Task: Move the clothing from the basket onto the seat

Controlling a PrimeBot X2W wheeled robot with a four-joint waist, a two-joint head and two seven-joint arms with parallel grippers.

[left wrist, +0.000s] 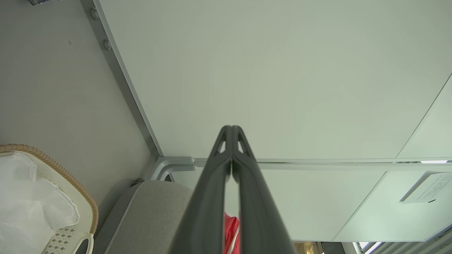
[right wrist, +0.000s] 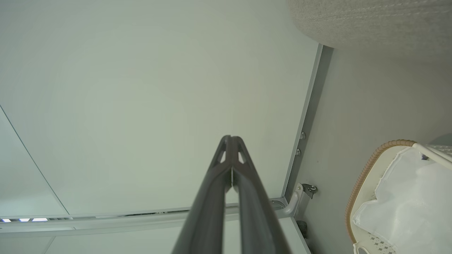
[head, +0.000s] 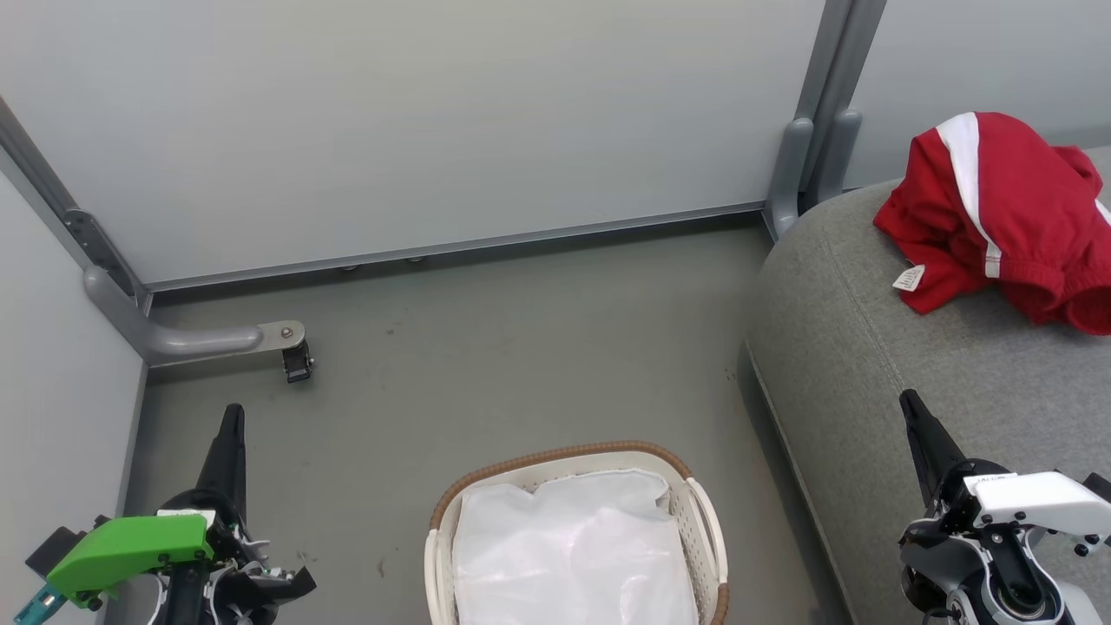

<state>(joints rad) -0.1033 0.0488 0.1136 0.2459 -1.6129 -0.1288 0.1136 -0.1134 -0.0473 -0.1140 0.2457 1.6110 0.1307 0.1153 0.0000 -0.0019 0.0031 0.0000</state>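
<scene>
Clothing (head: 1017, 213) crosswise on seat (head: 868, 365)

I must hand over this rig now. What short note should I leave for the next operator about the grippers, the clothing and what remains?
Left gripper: fingers shut, empty, low at the left over the floor.
Right gripper: fingers shut, empty, at the lower right by the seat.
Clothing: a red heap lying on the seat.
Basket: on the floor between the arms; its visible part holds the white liner, no red clothing.
Done: the move looks finished.
Left: probably nothing; check the basket's hidden near end.
</scene>
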